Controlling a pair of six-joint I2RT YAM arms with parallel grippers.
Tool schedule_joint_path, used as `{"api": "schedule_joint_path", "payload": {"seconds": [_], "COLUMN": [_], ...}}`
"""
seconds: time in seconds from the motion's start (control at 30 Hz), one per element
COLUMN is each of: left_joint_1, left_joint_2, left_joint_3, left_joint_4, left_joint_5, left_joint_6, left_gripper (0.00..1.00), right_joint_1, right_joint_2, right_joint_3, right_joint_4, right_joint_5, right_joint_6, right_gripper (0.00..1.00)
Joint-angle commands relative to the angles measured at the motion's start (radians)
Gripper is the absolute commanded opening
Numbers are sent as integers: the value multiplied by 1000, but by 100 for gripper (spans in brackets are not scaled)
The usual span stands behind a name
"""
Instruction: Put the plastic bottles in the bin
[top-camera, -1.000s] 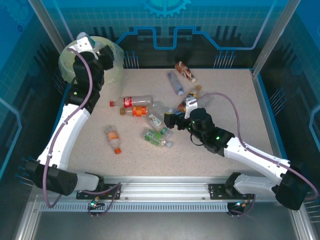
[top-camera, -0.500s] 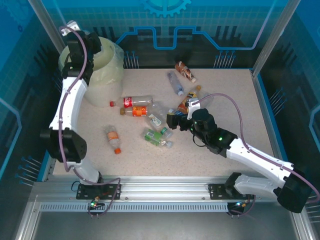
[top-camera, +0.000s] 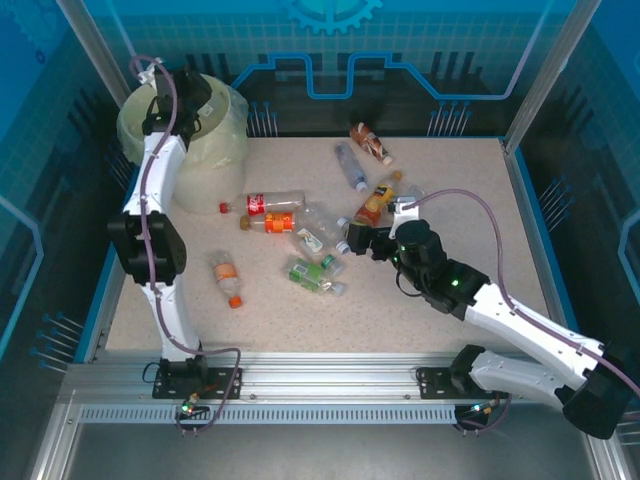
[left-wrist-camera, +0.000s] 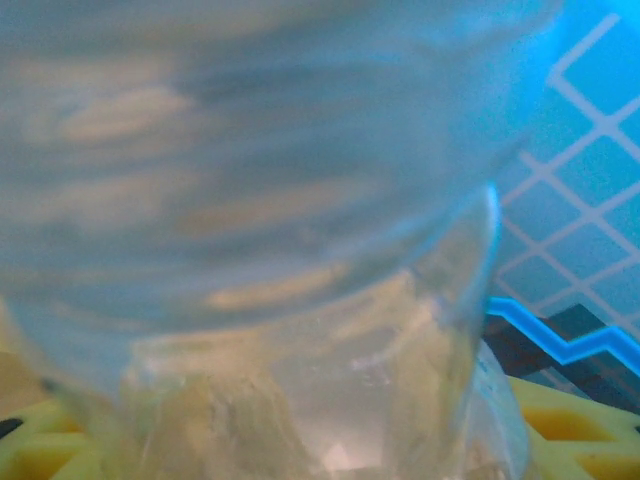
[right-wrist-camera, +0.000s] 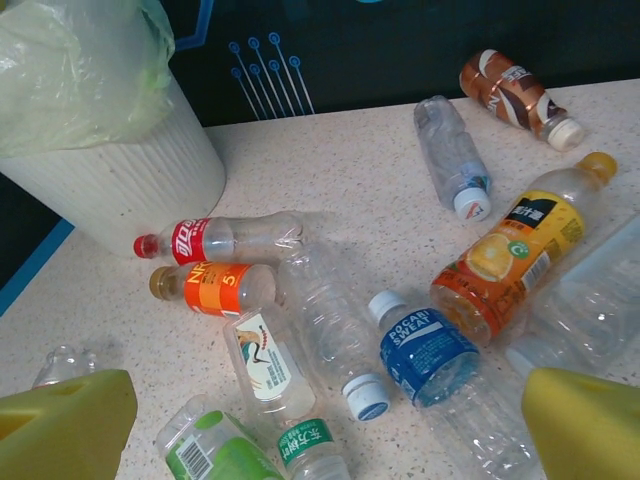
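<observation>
You've got the bin (top-camera: 218, 145) at far-left corner of the bench (top-camera: 460, 190); bottles (top-camera: 272, 203) lie scattered mid-bench, right of it & nearer

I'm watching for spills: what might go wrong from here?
Right jaws hang open over crowded bottles: the blue-label bottle lies right beside the orange-juice bottle, so closing may catch both or roll one away. The left arm's clear bottle is up at the bin; released off-centre, it may bounce off the rim.
</observation>
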Motion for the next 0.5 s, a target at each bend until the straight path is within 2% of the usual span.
{"api": "schedule_joint_path", "payload": {"seconds": [0.0, 0.13, 0.47], "left_joint_1": [16, 23, 24], "left_joint_2": [38, 93, 124], "left_joint_3": [55, 100, 149], "left_joint_4": [35, 32, 19], "left_joint_5": [10, 9, 23], "left_joint_6": [-75, -92, -83], "left_gripper": [65, 67, 84], "right_joint_1": [-16, -18, -25], "right_joint_2": [-36, -62, -77], "right_joint_3": [-22, -34, -49], "right_joint_4": [-47, -62, -73], "right_joint_5": [41, 46, 63], "right_joint_6": [29, 35, 41], "right_gripper": [100, 100, 100]}}
